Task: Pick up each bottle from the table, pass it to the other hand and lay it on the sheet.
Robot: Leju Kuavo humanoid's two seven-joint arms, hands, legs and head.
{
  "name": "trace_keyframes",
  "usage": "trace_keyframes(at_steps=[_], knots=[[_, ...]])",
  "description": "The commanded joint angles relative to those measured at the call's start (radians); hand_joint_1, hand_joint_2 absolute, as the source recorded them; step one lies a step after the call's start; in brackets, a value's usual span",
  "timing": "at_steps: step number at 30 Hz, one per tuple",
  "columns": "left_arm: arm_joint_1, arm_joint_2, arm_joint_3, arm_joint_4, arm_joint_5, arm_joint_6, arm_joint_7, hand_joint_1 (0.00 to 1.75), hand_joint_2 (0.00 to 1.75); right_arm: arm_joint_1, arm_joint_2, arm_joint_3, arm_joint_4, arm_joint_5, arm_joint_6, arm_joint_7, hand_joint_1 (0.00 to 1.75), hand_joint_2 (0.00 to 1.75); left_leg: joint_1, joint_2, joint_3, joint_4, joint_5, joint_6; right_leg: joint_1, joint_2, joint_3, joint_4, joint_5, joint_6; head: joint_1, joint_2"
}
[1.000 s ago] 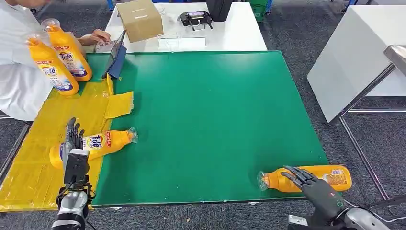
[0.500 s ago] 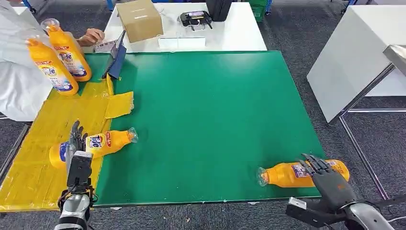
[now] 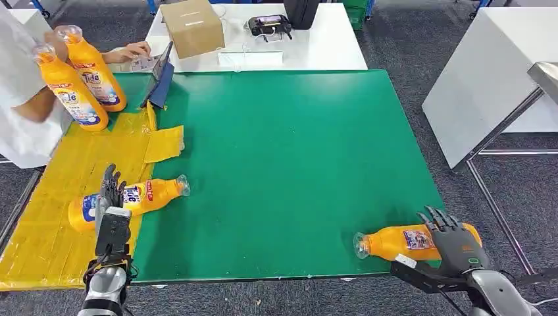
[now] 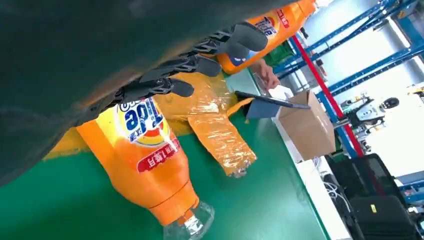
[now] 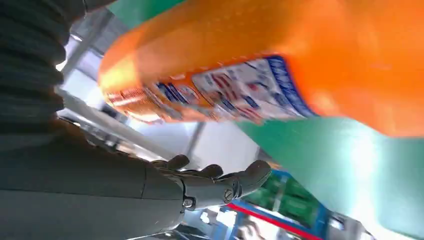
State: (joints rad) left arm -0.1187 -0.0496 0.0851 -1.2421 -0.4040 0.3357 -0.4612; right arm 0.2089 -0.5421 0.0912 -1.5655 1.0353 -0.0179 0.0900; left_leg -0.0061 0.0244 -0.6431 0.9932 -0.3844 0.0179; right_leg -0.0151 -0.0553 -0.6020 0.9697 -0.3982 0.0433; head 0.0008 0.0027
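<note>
With the right hand (image 3: 454, 245) spread beside the bottle (image 3: 405, 241) at the green table's (image 3: 296, 145) near right corner, apparently not gripping, wrap the fingers around the body before lifting.

The tabletop (image 3: 296, 151) is plain deep green; the sheet (image 3: 46, 217) along its left side is glossy yellow; each bottle (image 3: 395, 241) is orange with a clear cap and a blue, white and red label; the far cardboard box (image 3: 192, 26) is brown; both robot hands are dark grey.
</note>
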Motion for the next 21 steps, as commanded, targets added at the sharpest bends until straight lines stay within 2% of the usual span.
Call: trace_keyframes(at_steps=[1,5,7,9,12,13,14,15,18,19,21], knots=[[-0.028,-0.011,-0.022,0.029,0.011,-0.006,0.007,0.0,0.0,-0.08,0.078,-0.008,0.175,0.009,0.017,-0.002,0.0,1.75,0.003,-0.002,0.009,0.0,-0.004,-0.002,0.001,0.006,0.01,-0.002,-0.003,-0.002,0.0,0.0],[-0.041,-0.012,-0.033,0.043,0.022,-0.017,0.003,0.0,0.0,-0.102,0.077,0.004,0.227,0.031,0.051,0.007,0.0,1.75,0.002,-0.001,0.004,-0.001,-0.002,-0.001,0.001,0.003,0.005,-0.002,-0.001,-0.001,0.0,0.0],[-0.064,-0.018,-0.06,0.069,0.019,-0.028,0.0,0.0,0.0,-0.16,0.084,0.032,0.345,0.142,0.05,0.067,0.0,1.75,0.002,-0.002,0.007,-0.001,-0.003,-0.002,0.001,0.005,0.008,-0.002,-0.002,-0.002,-0.001,0.0],[-0.086,-0.022,-0.093,0.102,0.009,-0.026,-0.003,0.0,0.0,-0.226,0.11,0.041,0.476,0.123,0.058,0.008,0.0,1.75,0.003,-0.002,0.008,-0.001,-0.002,-0.001,0.002,0.005,0.01,-0.005,-0.001,-0.002,0.0,0.0],[-0.103,-0.028,-0.124,0.127,0.02,-0.019,-0.01,0.0,0.0,-0.29,0.13,0.072,0.596,0.146,0.03,-0.015,0.0,1.75,0.003,-0.001,0.007,-0.002,0.0,-0.001,0.002,0.004,0.008,-0.004,0.001,-0.001,0.0,0.0],[-0.101,-0.028,-0.128,0.124,0.021,-0.019,-0.01,0.0,0.0,-0.297,0.139,0.075,0.601,0.142,0.02,-0.026,0.33,1.75,0.004,0.0,0.011,-0.002,-0.001,-0.001,0.003,0.006,0.011,-0.006,0.001,-0.002,0.0,0.0],[-0.095,-0.027,-0.132,0.115,0.025,-0.018,-0.01,0.0,0.0,-0.307,0.149,0.08,0.61,0.142,0.008,-0.035,1.33,1.75,0.004,0.003,0.012,-0.001,-0.002,-0.001,0.003,0.008,0.01,-0.006,0.001,-0.002,0.0,0.0],[-0.087,-0.024,-0.136,0.105,0.028,-0.019,-0.009,0.0,0.0,-0.311,0.157,0.088,0.607,0.146,0.003,-0.035,1.33,1.75,0.004,0.007,0.013,-0.001,-0.003,0.0,0.003,0.008,0.01,-0.006,0.0,-0.003,0.0,0.0],[-0.083,-0.024,-0.137,0.1,0.029,-0.019,-0.008,0.0,0.0,-0.31,0.159,0.091,0.601,0.147,0.002,-0.032,1.33,1.75,0.004,0.007,0.017,-0.002,-0.004,-0.002,0.003,0.01,0.011,-0.007,-0.002,-0.002,0.001,0.0],[-0.079,-0.022,-0.137,0.092,0.033,-0.022,-0.006,0.0,0.0,-0.304,0.155,0.094,0.582,0.15,-0.001,-0.032,1.43,1.75,0.004,0.008,0.018,-0.001,-0.005,-0.001,0.003,0.012,0.01,-0.007,-0.002,-0.002,0.0,0.0],[-0.061,-0.025,-0.137,0.069,0.042,-0.03,0.0,0.0,0.0,-0.299,0.18,0.095,0.529,0.146,-0.042,-0.045,1.75,1.75,0.004,0.008,0.019,-0.001,-0.006,0.001,0.003,0.01,0.009,-0.007,-0.003,-0.002,0.001,0.0]])
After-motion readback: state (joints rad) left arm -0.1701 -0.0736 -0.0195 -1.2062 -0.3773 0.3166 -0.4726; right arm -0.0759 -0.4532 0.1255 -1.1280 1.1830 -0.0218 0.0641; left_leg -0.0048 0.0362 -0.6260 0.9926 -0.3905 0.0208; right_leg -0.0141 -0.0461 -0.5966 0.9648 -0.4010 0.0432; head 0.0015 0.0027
